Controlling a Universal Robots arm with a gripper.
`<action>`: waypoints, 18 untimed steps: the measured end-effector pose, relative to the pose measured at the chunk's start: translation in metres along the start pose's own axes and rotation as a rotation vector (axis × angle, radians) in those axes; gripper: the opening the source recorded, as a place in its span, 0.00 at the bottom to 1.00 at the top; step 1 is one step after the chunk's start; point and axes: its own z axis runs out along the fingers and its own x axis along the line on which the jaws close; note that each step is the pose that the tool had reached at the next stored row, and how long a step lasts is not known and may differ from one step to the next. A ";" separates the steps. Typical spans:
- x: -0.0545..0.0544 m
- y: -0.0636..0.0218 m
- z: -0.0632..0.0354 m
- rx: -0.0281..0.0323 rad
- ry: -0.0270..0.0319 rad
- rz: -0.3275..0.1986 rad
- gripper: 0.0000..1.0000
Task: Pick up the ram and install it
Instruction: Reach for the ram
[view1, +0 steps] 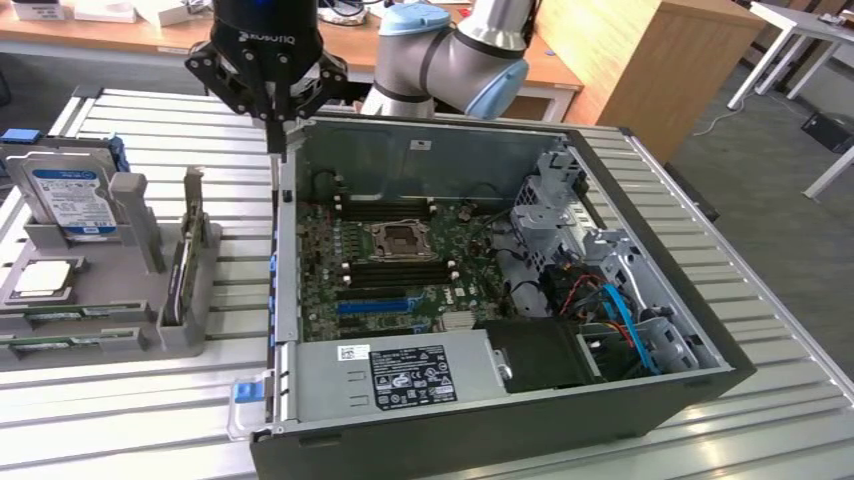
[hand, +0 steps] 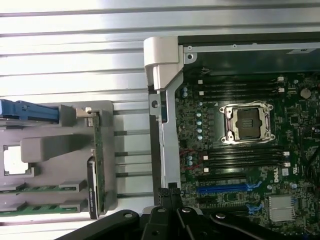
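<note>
Two ram sticks lie edge-up in the grey holder (view1: 134, 330) to the exterior view's left of the PC case: one ram (view1: 60, 320) (hand: 42, 188) and a second (view1: 54, 345) (hand: 40, 207) beside it. My gripper (view1: 275, 140) (hand: 168, 192) is shut with nothing in it. It hangs above the case's side wall (view1: 283, 250) (hand: 167, 130), between the holder and the motherboard (view1: 400, 280). Black memory slots (view1: 394, 272) (hand: 245, 156) run on both sides of the open processor socket (view1: 400, 240) (hand: 248, 123).
The holder also carries a hard drive (view1: 74, 195), a square processor chip (view1: 44, 278) (hand: 12, 160) and an upright card (view1: 187, 250) (hand: 97, 150). In the case sit a power supply (view1: 400, 375), a blue slot (hand: 222, 188), cables (view1: 607, 300) and a drive cage (view1: 554, 190).
</note>
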 end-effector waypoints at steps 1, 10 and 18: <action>0.002 -0.0002 -0.0001 0.0000 0.0001 0.000 0.11; 0.022 -0.0016 -0.0004 0.0001 0.0010 0.000 0.11; 0.043 -0.0032 -0.0008 0.0002 0.0016 0.000 0.11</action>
